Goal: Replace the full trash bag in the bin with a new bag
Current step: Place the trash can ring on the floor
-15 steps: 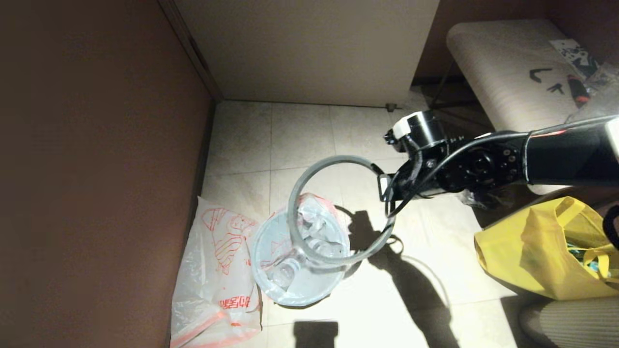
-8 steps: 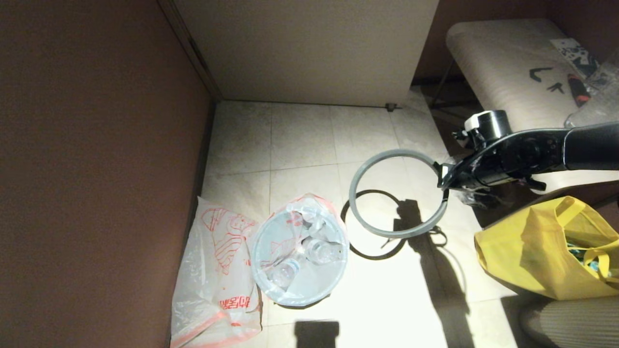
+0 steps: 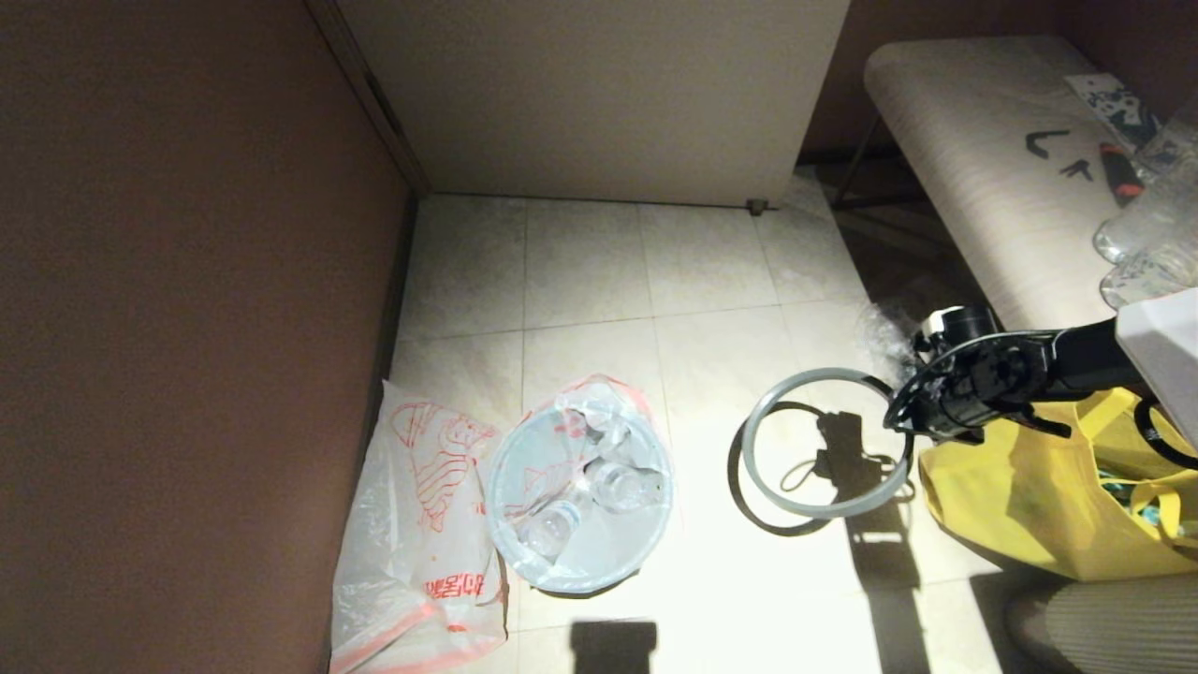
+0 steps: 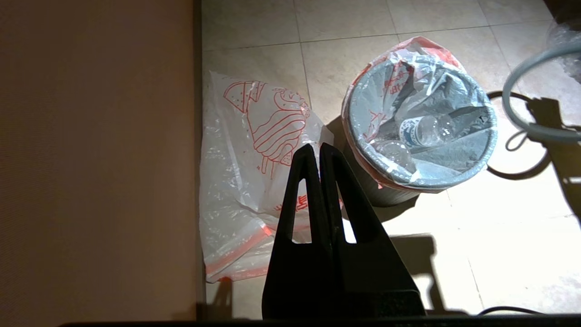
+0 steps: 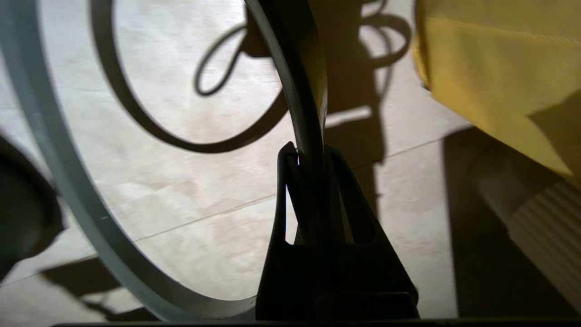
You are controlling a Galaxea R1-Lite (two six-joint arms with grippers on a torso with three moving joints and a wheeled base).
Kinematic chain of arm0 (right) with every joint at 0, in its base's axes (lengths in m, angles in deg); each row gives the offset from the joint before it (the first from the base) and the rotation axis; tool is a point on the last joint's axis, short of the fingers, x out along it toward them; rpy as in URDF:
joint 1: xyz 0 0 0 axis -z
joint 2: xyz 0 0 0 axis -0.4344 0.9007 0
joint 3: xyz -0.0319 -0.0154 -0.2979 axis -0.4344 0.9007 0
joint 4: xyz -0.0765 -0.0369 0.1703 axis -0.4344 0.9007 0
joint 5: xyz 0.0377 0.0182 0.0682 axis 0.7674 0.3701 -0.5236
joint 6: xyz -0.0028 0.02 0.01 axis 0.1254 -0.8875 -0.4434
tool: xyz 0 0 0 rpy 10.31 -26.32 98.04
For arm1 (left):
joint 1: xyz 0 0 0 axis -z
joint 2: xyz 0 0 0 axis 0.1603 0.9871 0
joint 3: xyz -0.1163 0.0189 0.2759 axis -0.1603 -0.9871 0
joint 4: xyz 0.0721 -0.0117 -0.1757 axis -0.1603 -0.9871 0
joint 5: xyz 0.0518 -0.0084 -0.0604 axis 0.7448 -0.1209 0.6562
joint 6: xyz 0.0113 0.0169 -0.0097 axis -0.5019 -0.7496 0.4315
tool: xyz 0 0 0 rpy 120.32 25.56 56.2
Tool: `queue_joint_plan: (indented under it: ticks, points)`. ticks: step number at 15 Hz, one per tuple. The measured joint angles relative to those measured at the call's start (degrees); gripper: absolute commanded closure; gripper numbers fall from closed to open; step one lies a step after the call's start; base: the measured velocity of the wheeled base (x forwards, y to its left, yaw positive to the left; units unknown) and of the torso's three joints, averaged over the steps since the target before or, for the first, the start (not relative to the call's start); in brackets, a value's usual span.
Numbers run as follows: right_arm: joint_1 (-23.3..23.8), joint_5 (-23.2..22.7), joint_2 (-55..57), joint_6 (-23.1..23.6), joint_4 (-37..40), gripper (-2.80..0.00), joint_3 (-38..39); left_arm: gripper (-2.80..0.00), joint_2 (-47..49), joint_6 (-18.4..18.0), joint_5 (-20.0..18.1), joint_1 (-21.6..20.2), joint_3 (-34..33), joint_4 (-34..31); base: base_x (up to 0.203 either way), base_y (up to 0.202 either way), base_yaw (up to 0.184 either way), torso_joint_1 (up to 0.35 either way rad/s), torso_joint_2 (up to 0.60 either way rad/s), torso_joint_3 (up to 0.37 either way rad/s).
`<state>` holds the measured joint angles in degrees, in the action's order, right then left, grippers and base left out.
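Head view: over the last second the right tool (image 3: 900, 423) has carried the grey ring rim (image 3: 824, 511) off the bin (image 3: 580, 487), rightward and down toward the floor (image 3: 599, 281). The ring now hangs low beside the yellow tote (image 3: 1029, 505), well apart from the bin. This frees the full trash bag (image 3: 590, 468), which sits in the bin with its edge folded over the lip; lifting it out is judged the next step. The new bag (image 3: 421, 524) lies flat on the floor, touching the bin's left side.

Left wrist view: the left tool (image 4: 319, 150) hovers above the new bag, fingers together and empty.

Right wrist view: the right tool (image 5: 308, 152) is clamped on the ring rim, tool pointing down.
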<state>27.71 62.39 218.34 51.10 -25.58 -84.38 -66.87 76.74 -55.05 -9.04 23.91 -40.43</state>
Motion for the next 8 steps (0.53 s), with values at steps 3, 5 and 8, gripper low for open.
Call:
queue_joint_plan:
  ticks: [3,5,8]
  points:
    - [1.3,1.3,4.6,6.2,-4.0,0.0,4.7,0.0,0.0,0.0,0.0,0.0,0.0,0.0,0.0,0.0,0.0,0.0,0.0,0.0]
    - [1.5,1.4,7.0,7.8,-6.2,0.0,6.4,0.0,0.0,0.0,0.0,0.0,0.0,0.0,0.0,0.0,0.0,0.0,0.0,0.0]
    - [1.6,1.4,10.5,8.8,-10.6,0.0,9.9,0.0,0.0,0.0,0.0,0.0,0.0,0.0,0.0,0.0,0.0,0.0,0.0,0.0]
